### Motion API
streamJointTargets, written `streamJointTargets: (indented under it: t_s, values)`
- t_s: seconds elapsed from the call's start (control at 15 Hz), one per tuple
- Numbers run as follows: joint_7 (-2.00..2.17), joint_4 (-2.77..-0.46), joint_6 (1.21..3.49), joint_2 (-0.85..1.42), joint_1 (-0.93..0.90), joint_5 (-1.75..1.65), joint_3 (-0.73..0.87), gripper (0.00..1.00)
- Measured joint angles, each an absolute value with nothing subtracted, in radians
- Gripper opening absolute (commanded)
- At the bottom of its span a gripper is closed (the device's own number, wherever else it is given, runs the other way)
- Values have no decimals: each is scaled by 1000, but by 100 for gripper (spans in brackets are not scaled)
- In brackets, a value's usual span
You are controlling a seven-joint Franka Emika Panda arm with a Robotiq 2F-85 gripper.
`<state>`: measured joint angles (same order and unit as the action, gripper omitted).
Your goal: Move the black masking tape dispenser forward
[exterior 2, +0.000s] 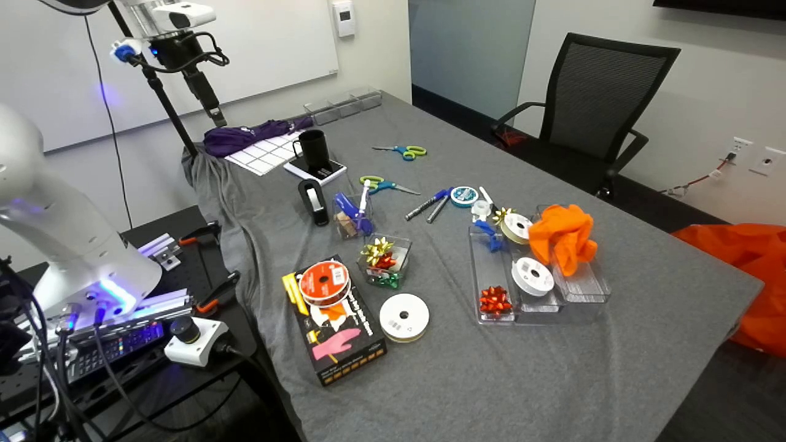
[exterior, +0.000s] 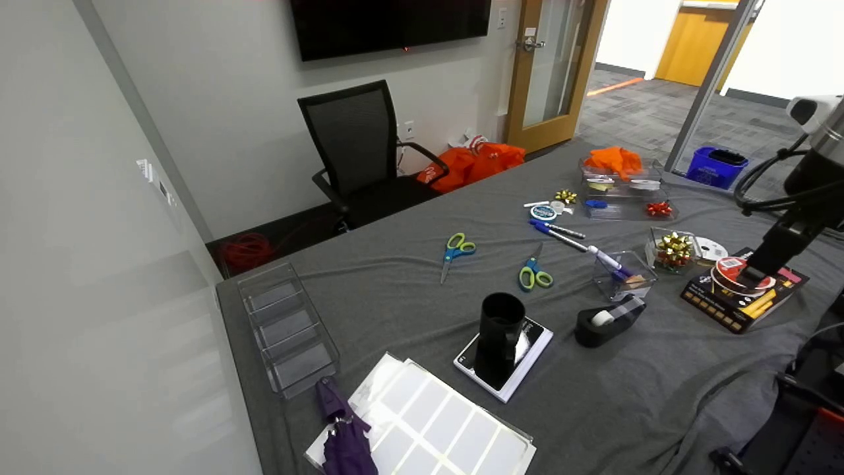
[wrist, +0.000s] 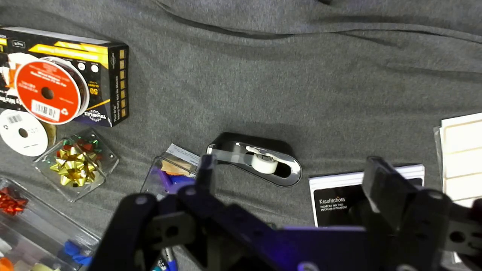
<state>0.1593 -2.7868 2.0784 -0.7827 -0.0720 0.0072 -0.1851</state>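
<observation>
Both exterior views look down from high, well apart from the gripper (exterior 2: 218, 124), at opposite ends of the table (exterior: 382, 300): in an exterior view the gripper hangs at right, the chair (exterior: 353, 142) and door (exterior: 557, 66) left of it, while in an exterior view with the whiteboard (exterior 2: 270, 46) behind the gripper, I see the chair to its right. Nearest, the wrist view looks straight down past the gripper onto the tape dispenser (wrist: 256, 145), which all three share.
</observation>
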Motion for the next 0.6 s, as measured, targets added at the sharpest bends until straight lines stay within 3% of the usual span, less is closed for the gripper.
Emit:
streamJointTargets:
  t_s: [0.6]
  values:
    - [265, -2786, 2176, -680, -34, 9, -184, 100]
